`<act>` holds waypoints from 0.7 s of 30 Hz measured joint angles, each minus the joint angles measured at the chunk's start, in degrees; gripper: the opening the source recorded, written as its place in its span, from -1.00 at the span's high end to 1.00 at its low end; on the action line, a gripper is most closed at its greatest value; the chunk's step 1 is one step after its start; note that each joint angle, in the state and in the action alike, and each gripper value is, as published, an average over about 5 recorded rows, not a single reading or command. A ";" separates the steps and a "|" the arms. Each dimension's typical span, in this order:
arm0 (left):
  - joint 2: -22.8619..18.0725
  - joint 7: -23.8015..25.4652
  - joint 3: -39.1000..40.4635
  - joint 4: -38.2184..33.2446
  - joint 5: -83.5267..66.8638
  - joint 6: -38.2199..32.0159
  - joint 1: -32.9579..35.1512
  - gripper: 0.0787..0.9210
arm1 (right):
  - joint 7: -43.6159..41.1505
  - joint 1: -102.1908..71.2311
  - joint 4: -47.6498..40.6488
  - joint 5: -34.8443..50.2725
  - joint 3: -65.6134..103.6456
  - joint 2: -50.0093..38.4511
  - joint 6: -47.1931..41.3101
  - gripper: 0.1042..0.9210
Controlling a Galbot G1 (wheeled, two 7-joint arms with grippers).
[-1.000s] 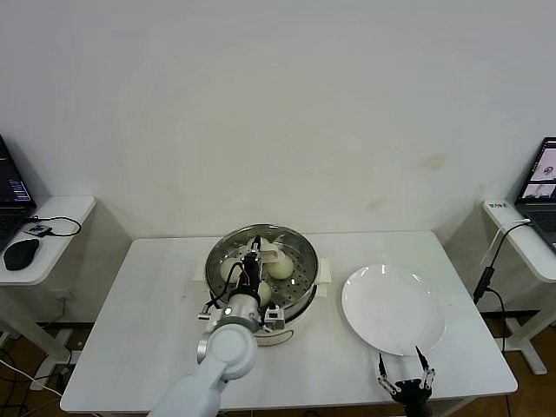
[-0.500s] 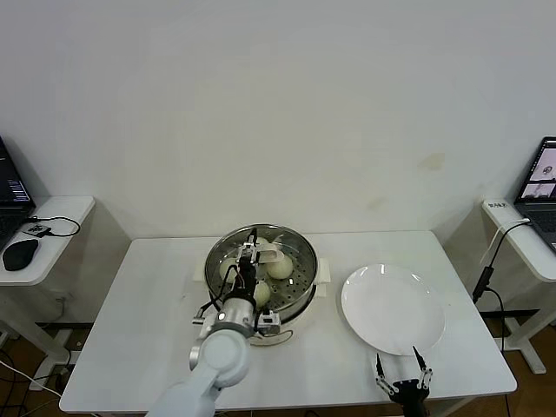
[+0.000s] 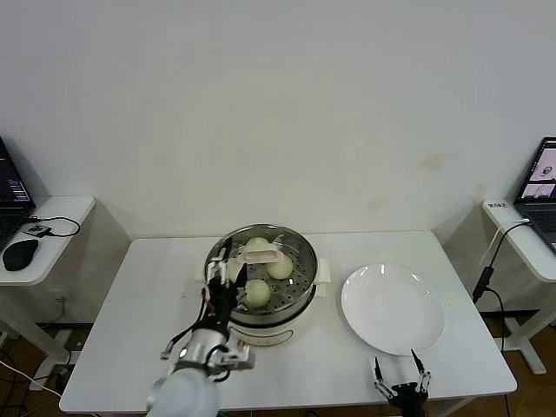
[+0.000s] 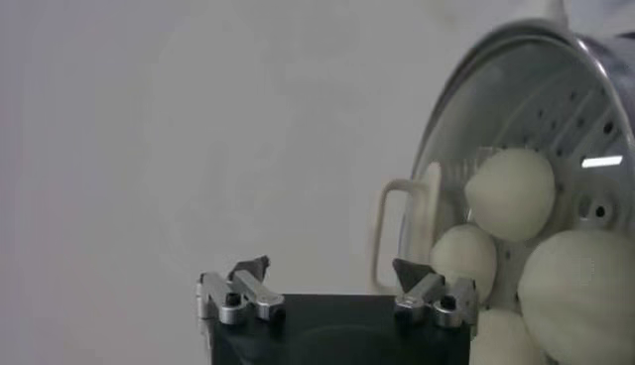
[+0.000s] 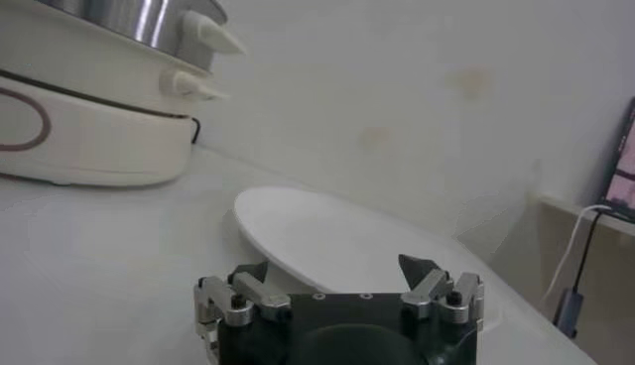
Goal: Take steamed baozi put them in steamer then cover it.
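The steamer (image 3: 300,300) stands mid-table with the clear glass cover (image 3: 295,252) lying on it, its cream handle (image 3: 261,254) at the centre. Through the glass I see baozi (image 3: 279,266) on the perforated tray; a fourth is partly hidden behind my left fingers. In the left wrist view the cover handle (image 4: 399,236) and baozi (image 4: 511,193) show beside the rim. My left gripper (image 3: 219,274) (image 4: 330,268) is open and empty, over the steamer's near-left rim, clear of the handle. My right gripper (image 3: 400,382) (image 5: 334,268) is open and empty at the table's front edge.
A flat white plate (image 3: 393,308) (image 5: 327,238) lies bare to the right of the steamer, just beyond my right gripper. The steamer's base (image 5: 89,109) shows in the right wrist view. Side desks with a mouse (image 3: 22,254) and a laptop (image 3: 543,187) flank the table.
My left gripper has let go at the centre of the steamer and drawn back toward me and to the left, uncovering the cover's handle. The right gripper has barely moved.
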 measured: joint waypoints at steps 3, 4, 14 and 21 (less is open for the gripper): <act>0.11 -2.66 -4.05 -1.73 -6.87 -3.47 4.42 -0.77 | -0.06 -0.32 0.34 0.42 -0.13 -0.35 0.03 -0.76; 0.05 -3.47 -5.66 -2.00 -9.80 -5.02 5.86 -0.77 | -0.10 -0.47 0.49 0.69 -0.24 -0.52 0.02 -0.76; -1.18 -9.84 -19.91 -0.31 -46.36 -18.46 17.50 -0.77 | -1.63 -2.81 4.63 6.70 -2.08 -3.63 -2.09 -0.76; -3.31 -11.62 -24.68 1.33 -63.45 -25.05 23.39 -0.77 | -3.30 -5.01 8.30 12.01 -3.26 -6.45 -5.36 -0.76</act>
